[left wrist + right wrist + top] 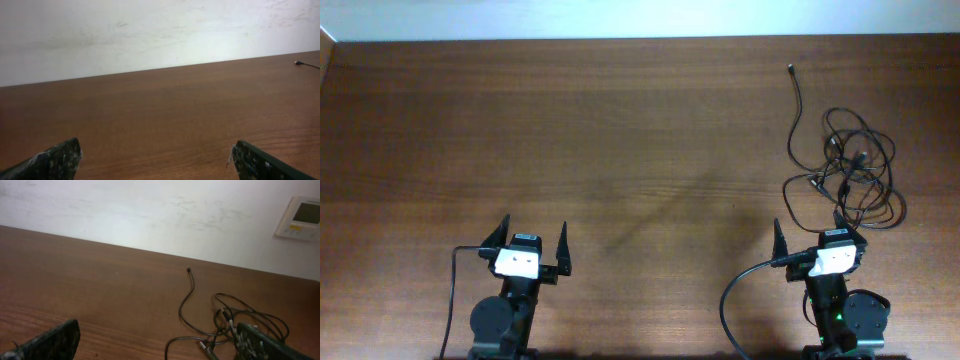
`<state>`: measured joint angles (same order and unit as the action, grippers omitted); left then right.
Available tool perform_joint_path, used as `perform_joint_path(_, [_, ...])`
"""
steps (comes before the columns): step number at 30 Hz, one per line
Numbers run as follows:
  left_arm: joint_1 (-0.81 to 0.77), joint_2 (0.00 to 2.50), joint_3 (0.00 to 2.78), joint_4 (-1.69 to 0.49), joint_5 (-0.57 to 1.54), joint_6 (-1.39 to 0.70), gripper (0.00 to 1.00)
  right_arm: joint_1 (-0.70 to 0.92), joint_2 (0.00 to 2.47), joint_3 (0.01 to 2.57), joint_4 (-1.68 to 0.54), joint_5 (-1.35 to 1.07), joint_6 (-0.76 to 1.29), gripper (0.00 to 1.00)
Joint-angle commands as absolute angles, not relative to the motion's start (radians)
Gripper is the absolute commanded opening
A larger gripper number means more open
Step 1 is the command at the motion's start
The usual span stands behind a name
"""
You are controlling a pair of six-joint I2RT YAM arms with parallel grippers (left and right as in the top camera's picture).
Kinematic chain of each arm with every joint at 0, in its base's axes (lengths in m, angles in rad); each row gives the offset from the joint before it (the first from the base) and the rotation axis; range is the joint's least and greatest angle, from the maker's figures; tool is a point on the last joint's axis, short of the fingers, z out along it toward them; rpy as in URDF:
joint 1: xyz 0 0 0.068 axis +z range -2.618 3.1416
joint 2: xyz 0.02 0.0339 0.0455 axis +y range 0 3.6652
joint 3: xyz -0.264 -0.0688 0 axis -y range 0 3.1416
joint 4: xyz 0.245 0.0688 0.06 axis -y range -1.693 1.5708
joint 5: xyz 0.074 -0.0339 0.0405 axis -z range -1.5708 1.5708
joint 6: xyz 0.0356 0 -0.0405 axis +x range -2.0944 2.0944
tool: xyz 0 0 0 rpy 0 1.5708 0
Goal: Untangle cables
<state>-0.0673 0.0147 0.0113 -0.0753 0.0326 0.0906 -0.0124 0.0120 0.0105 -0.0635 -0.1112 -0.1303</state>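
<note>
The cables [861,157] lie as one loose tangle of thin black cords on the wooden table [620,130] at the right. One free cord runs up from it to a small plug [791,69]. My right gripper [809,232] stands open just below the tangle's near edge, holding nothing. In the right wrist view the cables [181,309] lie ahead and to the right of the right gripper [157,337], partly behind its right finger [260,342]. My left gripper [533,230] is open and empty, far left of the cables. Only a plug tip [299,63] shows in the left wrist view, far to the right of the left gripper [156,152].
Thick black arm wires curve beside each base [455,290] [728,295]. A pale wall [150,210] rises behind the table's far edge, with a white control panel [300,217] on it at the right.
</note>
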Motion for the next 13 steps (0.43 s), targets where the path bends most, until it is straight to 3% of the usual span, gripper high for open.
perform_joint_path(1, [-0.069,0.005,0.009,-0.084,0.019,0.11,0.99,-0.014,0.006,0.006,-0.068,-0.12,-0.123,0.98])
perform_joint_path(13, [-0.069,0.005,0.009,-0.084,0.019,0.11,0.99,-0.014,0.006,0.006,-0.068,-0.12,-0.123,0.98])
